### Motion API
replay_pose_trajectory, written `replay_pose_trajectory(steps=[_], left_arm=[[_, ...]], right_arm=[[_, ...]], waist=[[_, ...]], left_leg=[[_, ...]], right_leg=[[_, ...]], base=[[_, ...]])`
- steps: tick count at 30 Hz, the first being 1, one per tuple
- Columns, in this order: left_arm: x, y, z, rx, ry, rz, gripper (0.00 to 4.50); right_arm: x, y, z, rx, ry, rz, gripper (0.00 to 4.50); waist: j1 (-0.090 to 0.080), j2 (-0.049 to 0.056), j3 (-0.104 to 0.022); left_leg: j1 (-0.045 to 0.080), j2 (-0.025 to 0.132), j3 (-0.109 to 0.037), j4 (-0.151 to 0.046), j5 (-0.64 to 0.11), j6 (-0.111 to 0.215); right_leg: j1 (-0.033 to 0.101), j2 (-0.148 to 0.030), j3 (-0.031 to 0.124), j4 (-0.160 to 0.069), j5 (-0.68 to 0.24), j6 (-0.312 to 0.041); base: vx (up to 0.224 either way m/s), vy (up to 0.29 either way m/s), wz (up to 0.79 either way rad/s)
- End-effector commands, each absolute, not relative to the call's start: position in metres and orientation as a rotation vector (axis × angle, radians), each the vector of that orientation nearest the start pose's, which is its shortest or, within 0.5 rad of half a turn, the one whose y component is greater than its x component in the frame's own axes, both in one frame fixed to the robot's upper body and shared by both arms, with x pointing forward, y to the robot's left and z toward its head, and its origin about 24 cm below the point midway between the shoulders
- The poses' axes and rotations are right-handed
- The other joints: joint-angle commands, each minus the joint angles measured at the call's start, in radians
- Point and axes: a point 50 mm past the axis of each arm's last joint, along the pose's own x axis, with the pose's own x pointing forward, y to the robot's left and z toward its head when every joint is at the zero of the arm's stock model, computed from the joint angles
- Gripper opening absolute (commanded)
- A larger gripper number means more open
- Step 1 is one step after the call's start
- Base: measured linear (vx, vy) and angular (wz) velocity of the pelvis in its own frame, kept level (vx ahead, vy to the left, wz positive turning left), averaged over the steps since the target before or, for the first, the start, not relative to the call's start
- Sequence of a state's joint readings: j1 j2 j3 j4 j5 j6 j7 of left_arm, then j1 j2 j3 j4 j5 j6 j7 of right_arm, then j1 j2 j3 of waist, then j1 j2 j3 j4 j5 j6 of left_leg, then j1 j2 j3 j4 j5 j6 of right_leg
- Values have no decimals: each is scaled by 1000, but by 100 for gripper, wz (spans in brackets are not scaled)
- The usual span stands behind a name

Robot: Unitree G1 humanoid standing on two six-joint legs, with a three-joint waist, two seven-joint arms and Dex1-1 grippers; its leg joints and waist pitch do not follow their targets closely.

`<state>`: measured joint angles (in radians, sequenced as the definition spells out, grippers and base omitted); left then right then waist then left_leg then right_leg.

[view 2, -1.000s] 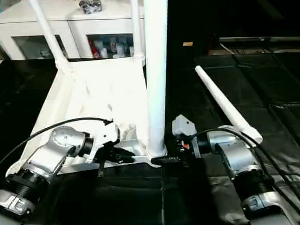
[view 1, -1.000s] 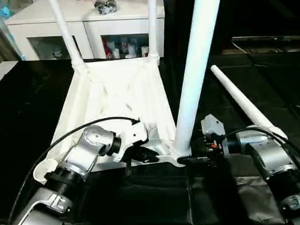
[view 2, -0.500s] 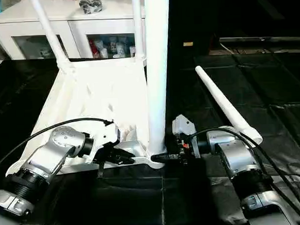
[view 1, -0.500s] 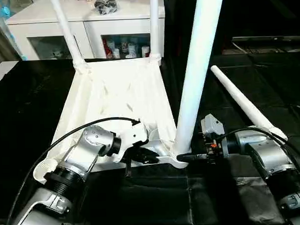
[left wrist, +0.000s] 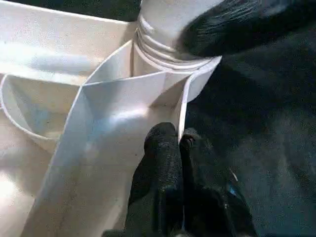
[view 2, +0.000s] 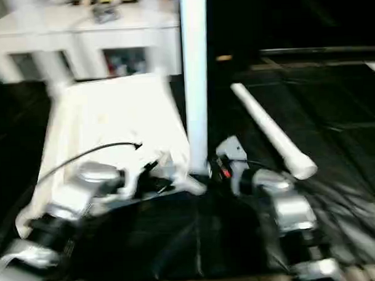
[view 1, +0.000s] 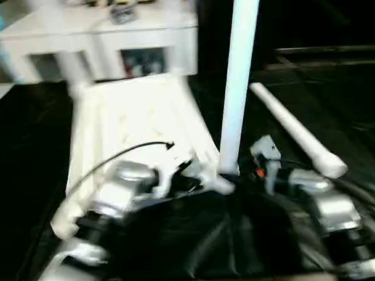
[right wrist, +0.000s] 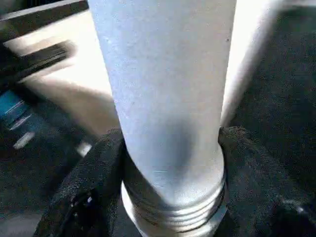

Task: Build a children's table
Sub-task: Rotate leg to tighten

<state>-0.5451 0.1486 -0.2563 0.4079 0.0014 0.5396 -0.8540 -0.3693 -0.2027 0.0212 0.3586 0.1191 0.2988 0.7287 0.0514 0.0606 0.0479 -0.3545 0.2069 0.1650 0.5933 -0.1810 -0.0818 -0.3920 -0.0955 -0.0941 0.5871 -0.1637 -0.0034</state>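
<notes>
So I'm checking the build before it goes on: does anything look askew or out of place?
Nothing looks damaged. One leg lies loose on the black mat beside the upturned tabletop, not yet fitted. The upright leg at the near corner stands straight, with the right gripper around its base and the left gripper pinching the tabletop's edge.

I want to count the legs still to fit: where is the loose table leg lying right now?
The loose leg lies flat on the black surface on the robot's right, beyond the right tool and right of the upright leg standing in the tabletop's near corner socket.
</notes>
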Motion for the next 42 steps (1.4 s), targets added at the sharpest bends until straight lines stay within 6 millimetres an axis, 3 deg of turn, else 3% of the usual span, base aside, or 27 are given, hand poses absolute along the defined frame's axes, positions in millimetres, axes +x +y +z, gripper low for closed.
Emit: replay_pose_trajectory(steps=[1, 4, 6, 8, 10, 13, 15, 18, 19, 21, 22, 23, 26, 27, 28, 29, 33, 34, 36, 37, 39, 41, 42], left_arm=[[319, 42, 69, 123, 420, -1004, 0], [324, 33, 72, 132, 393, -918, 0], [328, 34, 73, 162, 378, -894, 0], [330, 38, 75, 176, 367, -895, 0], [331, 40, 75, 187, 363, -898, 0], [332, 46, 74, 212, 368, -899, 0], [332, 48, 74, 211, 368, -893, 0], [332, 50, 73, 216, 361, -892, 0], [332, 51, 72, 221, 345, -894, 0], [333, 52, 71, 206, 339, -890, 0], [332, 52, 71, 189, 336, -895, 44], [331, 53, 70, 171, 327, -910, 55], [331, 53, 70, 136, 321, -913, 72], [330, 54, 73, 70, 286, -919, 88], [330, 54, 73, 70, 286, -919, 98], [328, 56, 76, 9, 262, -935, 102], [325, 65, 83, -108, 236, -970, 121], [324, 68, 85, -139, 230, -970, 121], [324, 85, 89, -162, 224, -964, 121], [326, 108, 91, -95, 238, -923, 121], [327, 117, 92, -58, 246, -899, 121], [330, 140, 93, 61, 269, -828, 121], [332, 164, 97, 149, 311, -730, 121]], right_arm=[[293, -85, 22, 77, 403, 899, 261], [302, -76, 25, 73, 396, 781, 261], [308, -77, 28, 116, 372, 719, 261], [312, -84, 32, 167, 342, 667, 316], [312, -87, 32, 171, 338, 658, 332], [310, -99, 33, 174, 320, 628, 349], [309, -103, 35, 177, 304, 627, 374], [306, -111, 40, 166, 272, 648, 402], [301, -121, 46, 159, 243, 684, 411], [298, -128, 49, 153, 231, 711, 419], [296, -132, 51, 150, 227, 736, 438], [292, -141, 55, 145, 223, 759, 445], [289, -149, 57, 147, 224, 775, 450], [281, -163, 61, 152, 222, 829, 450], [281, -163, 61, 152, 222, 829, 450], [274, -173, 63, 141, 231, 869, 450], [266, -184, 63, 116, 259, 904, 450], [264, -186, 63, 112, 265, 911, 450], [259, -189, 65, 110, 295, 960, 450], [254, -189, 66, 109, 323, 1007, 450], [253, -188, 66, 111, 332, 1022, 450], [251, -183, 64, 100, 348, 1047, 450], [252, -176, 61, 79, 357, 1061, 450]], waist=[[-10, -15, -46], [-26, -11, -49], [-36, -7, -51], [-37, 0, -56], [-36, -1, -58], [-34, -8, -63], [-31, -7, -64], [-24, -9, -71], [-18, -6, -75], [-8, -9, -81], [-7, -10, -81], [-4, -11, -82], [5, -9, -80], [7, -12, -77], [10, -12, -74], [17, -15, -71], [19, -18, -65], [19, -12, -64], [18, -21, -63], [15, -27, -62], [10, -21, -60], [5, -22, -59], [3, -18, -59]], left_leg=[[6, -6, -9, -71, -390, 9], [2, -6, -14, -76, -400, 23], [7, -6, -19, -77, -424, 26], [0, 1, -24, -86, -418, 40], [-1, 4, -22, -87, -403, 45], [-12, 8, -16, -87, -324, 55], [-12, 8, -12, -84, -299, 59], [-22, 7, -9, -76, -211, 73], [-23, 6, -7, -69, -168, 86], [-24, 8, -5, -61, -109, 112], [-27, 7, -5, -61, -92, 120], [-29, 6, -4, -56, -67, 141], [-27, 10, -2, -55, -75, 155], [-26, 10, -1, -57, -97, 151], [-25, 10, 0, -58, -116, 149], [-19, 14, 2, -61, -163, 132], [-20, 12, 3, -67, -206, 104], [-20, 12, 2, -68, -214, 99], [-17, 12, 3, -70, -231, 92], [-20, 10, 3, -72, -230, 93], [-23, 6, 0, -74, -240, 86], [-15, 4, 0, -73, -250, 78], [-11, 4, 1, -72, -253, 72]], right_leg=[[32, -43, 5, -127, -675, -41], [35, -39, -2, -132, -634, -40], [35, -39, -10, -138, -623, -36], [44, -43, -7, -132, -530, -66], [43, -43, -1, -126, -476, -89], [49, -45, 13, -103, -353, -151], [48, -46, 16, -101, -350, -159], [55, -47, 22, -86, -270, -175], [56, -46, 24, -82, -214, -183], [57, -45, 28, -66, -117, -208], [59, -44, 27, -62, -90, -218], [60, -44, 26, -57, -50, -236], [56, -43, 26, -60, -78, -244], [54, -42, 25, -64, -118, -238], [54, -42, 25, -69, -150, -231], [49, -43, 27, -78, -236, -209], [47, -43, 28, -87, -339, -173], [47, -43, 27, -86, -355, -169], [46, -41, 28, -91, -393, -148], [45, -40, 29, -92, -404, -137], [47, -38, 27, -94, -444, -104], [37, -37, 25, -101, -482, -84], [34, -36, 25, -102, -495, -80]], base=[[0, 0, 0], [0, 0, 0], [0, 0, 0], [0, 0, 0], [0, 0, 0], [0, 0, 0], [0, 0, 0], [0, 0, 0], [0, 0, 0], [0, 0, 0], [0, 0, 0], [0, 0, 0], [0, 0, 0], [0, 0, 0], [0, 0, 0], [0, 0, 0], [0, 0, 0], [0, 0, 0], [0, 0, 0], [0, 0, 0], [0, 0, 0], [0, 0, 0], [0, 0, 0]])
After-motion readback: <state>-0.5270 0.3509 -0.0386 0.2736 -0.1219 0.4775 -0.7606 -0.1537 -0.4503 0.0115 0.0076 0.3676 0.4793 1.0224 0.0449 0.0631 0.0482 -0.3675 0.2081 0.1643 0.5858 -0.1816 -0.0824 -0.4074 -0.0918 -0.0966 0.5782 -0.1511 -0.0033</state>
